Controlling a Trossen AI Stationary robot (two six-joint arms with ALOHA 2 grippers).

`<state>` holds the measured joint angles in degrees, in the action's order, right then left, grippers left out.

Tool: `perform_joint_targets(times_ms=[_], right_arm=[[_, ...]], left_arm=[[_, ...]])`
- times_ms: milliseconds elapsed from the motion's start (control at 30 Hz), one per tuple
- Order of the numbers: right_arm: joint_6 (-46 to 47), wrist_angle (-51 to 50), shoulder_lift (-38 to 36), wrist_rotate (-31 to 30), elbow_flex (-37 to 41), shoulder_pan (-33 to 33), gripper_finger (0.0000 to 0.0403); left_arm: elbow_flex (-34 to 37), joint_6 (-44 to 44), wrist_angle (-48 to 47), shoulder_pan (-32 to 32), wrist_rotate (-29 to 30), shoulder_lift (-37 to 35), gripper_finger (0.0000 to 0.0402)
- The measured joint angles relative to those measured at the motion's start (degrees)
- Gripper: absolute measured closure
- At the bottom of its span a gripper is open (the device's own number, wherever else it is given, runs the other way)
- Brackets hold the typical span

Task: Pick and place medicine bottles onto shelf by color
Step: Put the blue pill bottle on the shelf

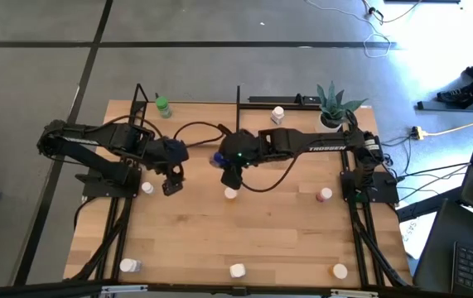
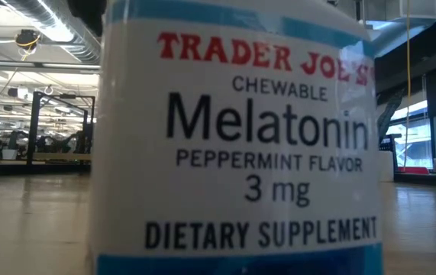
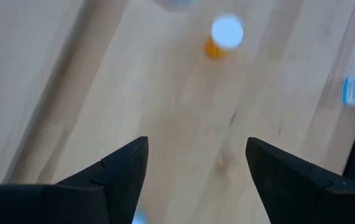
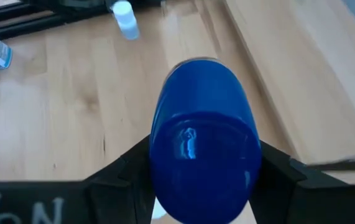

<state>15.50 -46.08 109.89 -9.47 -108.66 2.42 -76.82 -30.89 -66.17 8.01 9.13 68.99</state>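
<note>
A grey concrete floor [image 1: 45, 74], crossed by dark seam lines, is seen around the light-wood butcher-block table [image 1: 244, 240], and white and yellow cables [image 1: 443, 128] are laid over it beyond the table's right edge, where bright daylight is cast on the floor. A small potted green plant [image 1: 334, 103] is set at the table's far right corner, and a dark laptop keyboard [image 1: 472, 269] is seen off the near right corner. In the low view, an open hall is shown behind the table, with silver ceiling ducts [image 2: 46, 23], rows of strip lights and tall windows [image 2: 424, 130] on the right.
</note>
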Motion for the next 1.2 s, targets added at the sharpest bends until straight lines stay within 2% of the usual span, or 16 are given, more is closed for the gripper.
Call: perform_joint_targets(times_ms=[200, 267, 500, 667, 767, 933, 1200], right_arm=[[-3.36, 2.6, 0.0, -0.02, 0.0, 0.0, 0.0215], [-5.46, 3.72, 0.0, -0.01, 0.0, 0.07, 0.0215], [-14.53, 6.44, 0.0, 0.52, 0.0, 0.99, 0.0215], [-20.01, 8.46, 0.0, 0.6, 0.0, 1.42, 0.0215], [-21.59, 10.22, 0.0, 2.6, 0.0, 1.42, 0.0215], [-22.18, 13.68, 0.0, 3.58, 0.0, 1.42, 0.0215], [-22.05, 15.49, 0.0, 3.72, 0.02, 1.42, 0.0215]], left_arm=[[0.0, 1.7, 3.71, 0.02, 1.39, 0.01, 0.0137], [0.0, 2.95, 4.2, 0.02, 3.45, 0.01, 0.0137], [0.0, 13.1, 5.41, 0.02, 9.85, 0.01, 0.0137], [0.0, 21.02, 9.55, 0.0, 9.87, 0.01, 0.0137], [-0.01, 23.79, 13.01, 0.0, 9.47, 0.01, 0.0137], [0.0, 24.53, 14.96, 0.0, 6.98, 0.01, 0.0137], [0.0, 24.05, 14.94, 0.0, 6.53, 0.01, 0.0137]])
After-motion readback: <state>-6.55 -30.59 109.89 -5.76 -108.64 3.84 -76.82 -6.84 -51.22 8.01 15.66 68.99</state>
